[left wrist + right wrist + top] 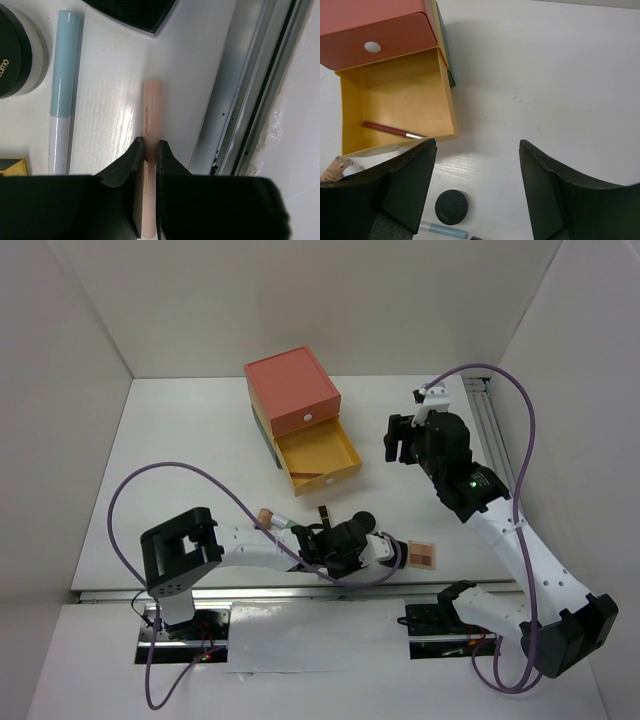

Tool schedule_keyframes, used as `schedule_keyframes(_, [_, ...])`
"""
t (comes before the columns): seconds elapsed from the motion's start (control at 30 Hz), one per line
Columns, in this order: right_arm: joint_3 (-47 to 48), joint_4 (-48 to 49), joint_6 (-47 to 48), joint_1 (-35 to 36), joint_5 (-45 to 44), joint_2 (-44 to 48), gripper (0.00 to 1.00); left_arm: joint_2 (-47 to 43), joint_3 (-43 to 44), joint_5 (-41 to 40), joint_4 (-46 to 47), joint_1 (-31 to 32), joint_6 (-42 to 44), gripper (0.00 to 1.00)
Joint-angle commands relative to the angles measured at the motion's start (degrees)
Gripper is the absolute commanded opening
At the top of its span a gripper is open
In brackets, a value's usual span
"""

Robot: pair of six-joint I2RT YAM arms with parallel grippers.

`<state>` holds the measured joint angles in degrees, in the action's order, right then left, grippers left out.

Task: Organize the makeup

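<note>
Makeup mostly unsorted. One red pencil [390,130] lies in the open yellow drawer [395,90]; you can count that item done. Left tool [150,150] pinches the pink pencil [151,110] low at the near edge of the tabletop [110,120]; it is not yet carried over. Right tool [477,145] is spread, holding nothing, above the tabletop right of the drawer. Left to stow: compact [451,206], tube [62,90], palette [423,554]. Judged early in the job.
</note>
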<state>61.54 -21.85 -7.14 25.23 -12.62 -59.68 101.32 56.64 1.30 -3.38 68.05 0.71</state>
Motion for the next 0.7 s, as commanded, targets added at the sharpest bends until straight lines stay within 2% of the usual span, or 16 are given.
schedule_keyframes(0.0, [-0.1, 0.2, -0.7, -0.4, -0.2, 1.4, 0.75, 1.9, 0.4, -3.1, -1.5, -0.3, -1.0, 0.0])
schedule_keyframes(0.07, [-0.6, 0.2, -0.7, -0.4, 0.3, 1.4, 0.75, 0.9, 1.2, -3.6, -2.2, -0.3, -1.6, 0.0])
schedule_keyframes(0.2, [-0.6, 0.2, -0.7, -0.4, -0.8, 1.4, 0.75, -7.9, 1.2, -3.6, -1.5, -0.3, 0.1, 0.0])
schedule_keyframes(0.23, [-0.6, 0.2, -1.2, -0.4, -1.3, 1.4, 0.76, -12.5, 1.2, -3.6, -1.5, -0.3, 0.8, 0.0])
schedule_keyframes(0.37, [-0.6, 0.8, -1.7, -0.9, -4.2, 2.6, 0.77, -22.4, 1.2, -4.9, -0.9, -0.3, 8.1, 0.0])
schedule_keyframes(0.4, [-1.2, 0.8, -2.3, -0.9, -4.8, 3.1, 0.77, -23.5, 1.2, -5.4, -0.4, -1.9, 9.6, 0.0])
schedule_keyframes(0.47, [-1.2, 0.8, -3.1, -0.9, -6.4, 3.7, 0.86, -24.2, 4.0, -4.1, -1.9, -4.5, 11.1, 0.0])
schedule_keyframes(0.5, [-1.2, 0.3, -3.7, -1.4, -7.8, 3.7, 0.89, -23.6, 5.7, -3.3, -3.2, -8.1, 11.8, 0.0])
schedule_keyframes(0.53, [-1.2, -0.4, -3.7, -1.4, -8.6, 4.2, 1.0, -22.9, 8.8, -2.5, -4.3, -10.0, 12.7, 0.0])
schedule_keyframes(0.63, [-1.7, -0.4, -4.2, -1.4, -10.1, 4.7, 1.0, -19.3, 14.1, 1.9, -7.0, -17.8, 14.2, 0.0])
schedule_keyframes(0.67, [-1.7, -0.4, -4.2, -1.4, -10.8, 4.7, 1.0, -18.4, 15.1, 6.1, -7.0, -19.6, 15.0, 0.0])
